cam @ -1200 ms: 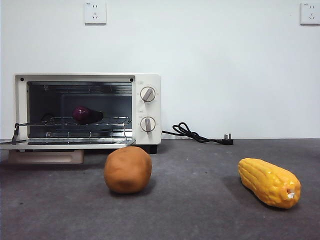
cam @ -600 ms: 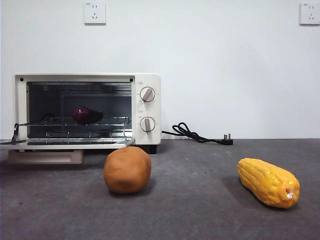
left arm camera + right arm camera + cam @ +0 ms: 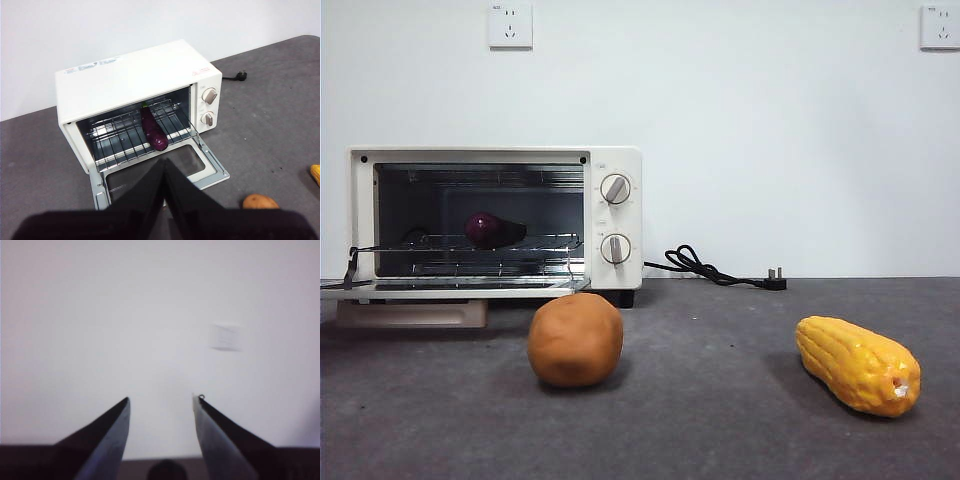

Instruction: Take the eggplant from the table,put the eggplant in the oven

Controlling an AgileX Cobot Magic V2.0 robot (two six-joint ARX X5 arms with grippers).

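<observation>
While the oven (image 3: 495, 218) stands at the left of the worktop (image 3: 720, 400) with its door (image 3: 450, 288) folded down flat, the eggplant (image 3: 494, 230) lies on the wire rack (image 3: 460, 243) inside the cavity, slightly right of the middle. In the left wrist view the eggplant (image 3: 153, 131) runs lengthwise from the back of the rack toward its front edge, its rounded end near the open door (image 3: 165, 172). The left hand (image 3: 164, 167) hangs above and in front of that door, well apart from the eggplant, its two black jaws pressed together to a point and holding nothing. Between this hand and the eggplant there is only the lowered door and the front of the rack.

Right of the oven's two knobs (image 3: 614, 189), a black power cord (image 3: 705, 268) trails along the wall to its plug. In front of the oven's right corner sits a brown potato-like lump (image 3: 575, 339), near the door's edge but clear of the opening. Farther right, well apart, a yellow corn cob (image 3: 858, 365) lies on the worktop at an angle.

The right hand (image 3: 160, 405) is raised away from everything, facing the pale wall, with its jaws spread apart and empty.
</observation>
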